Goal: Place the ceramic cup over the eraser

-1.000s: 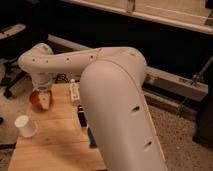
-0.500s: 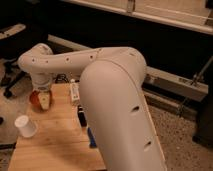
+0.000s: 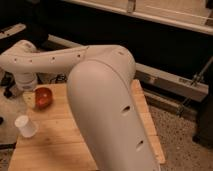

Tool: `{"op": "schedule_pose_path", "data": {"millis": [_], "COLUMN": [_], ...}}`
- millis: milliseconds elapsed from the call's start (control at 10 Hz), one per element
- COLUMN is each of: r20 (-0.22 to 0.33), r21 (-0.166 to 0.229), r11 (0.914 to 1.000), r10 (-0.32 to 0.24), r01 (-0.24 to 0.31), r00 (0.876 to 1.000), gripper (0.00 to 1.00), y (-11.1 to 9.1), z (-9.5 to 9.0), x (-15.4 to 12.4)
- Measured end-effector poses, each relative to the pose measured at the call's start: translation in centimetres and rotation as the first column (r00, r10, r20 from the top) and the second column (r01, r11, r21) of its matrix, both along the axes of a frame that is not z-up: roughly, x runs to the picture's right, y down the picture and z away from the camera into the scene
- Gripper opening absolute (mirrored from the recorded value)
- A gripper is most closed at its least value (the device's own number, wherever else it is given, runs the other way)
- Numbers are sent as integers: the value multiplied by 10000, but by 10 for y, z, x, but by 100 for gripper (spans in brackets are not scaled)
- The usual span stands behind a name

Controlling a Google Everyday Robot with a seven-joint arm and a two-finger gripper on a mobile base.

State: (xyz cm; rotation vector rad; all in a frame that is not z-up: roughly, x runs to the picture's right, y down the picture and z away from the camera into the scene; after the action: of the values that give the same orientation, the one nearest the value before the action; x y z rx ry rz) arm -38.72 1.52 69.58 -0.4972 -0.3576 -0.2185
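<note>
The ceramic cup, small, white and without a handle, stands upright on the wooden table near its left edge. The eraser is hidden; no black block shows. My white arm fills the middle of the view and reaches left across the far side of the table to a joint above the far left corner. The gripper itself hangs below that joint. Nothing touches the cup.
An orange-red bowl sits on the table behind the cup, close to the arm's left joint. A grey rail runs behind the table. Speckled floor lies to the right.
The big arm link has shifted a little to the left and now covers the slim white object and the dark block seen beside it earlier. Cup and bowl have not moved.
</note>
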Motion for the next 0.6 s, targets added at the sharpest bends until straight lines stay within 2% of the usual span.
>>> {"op": "schedule_pose_path", "data": {"millis": [200, 300, 600], "r20": [266, 416, 733], "r21": [196, 226, 215], "r11": [9984, 9958, 9809], "r10": [-533, -901, -1942], "r01": [528, 892, 1931], "r00": [9982, 9951, 9782], "gripper": [80, 80, 80], "y": [9, 20, 59], "z": [-16, -21, -13], "x": [-28, -42, -64]}}
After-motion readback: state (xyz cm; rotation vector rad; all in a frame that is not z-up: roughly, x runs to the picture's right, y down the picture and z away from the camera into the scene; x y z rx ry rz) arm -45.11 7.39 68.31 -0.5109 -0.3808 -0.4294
